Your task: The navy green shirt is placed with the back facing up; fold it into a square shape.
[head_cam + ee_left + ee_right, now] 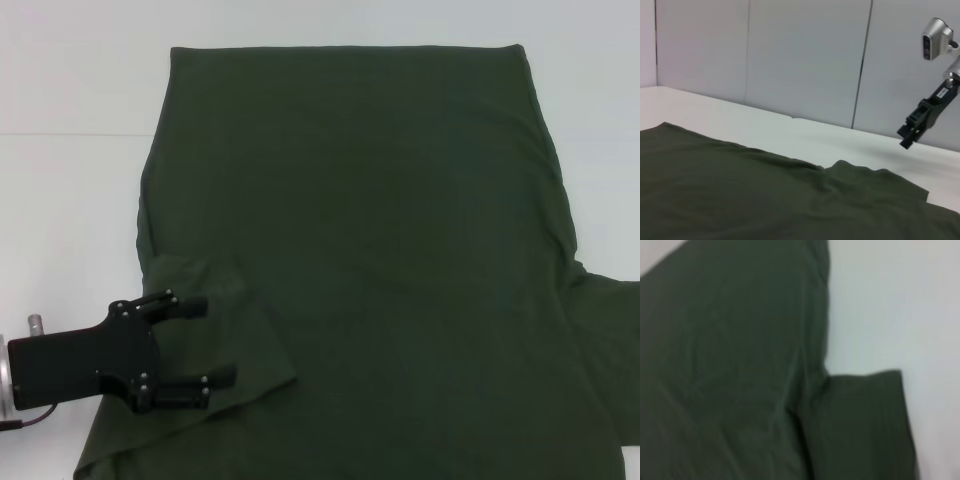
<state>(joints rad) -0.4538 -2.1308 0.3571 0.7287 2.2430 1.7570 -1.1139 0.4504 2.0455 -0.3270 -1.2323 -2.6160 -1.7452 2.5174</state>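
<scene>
Green shirt (370,250) — left gripper (205,343) apparently open

No legible text, brand, number or sign found in any view. The navy green shirt (360,260) shows a plain surface with no lettering. A small pale label (941,93) sits on the right arm above the shirt's far sleeve in the left wrist view; its markings are too small to read.
</scene>
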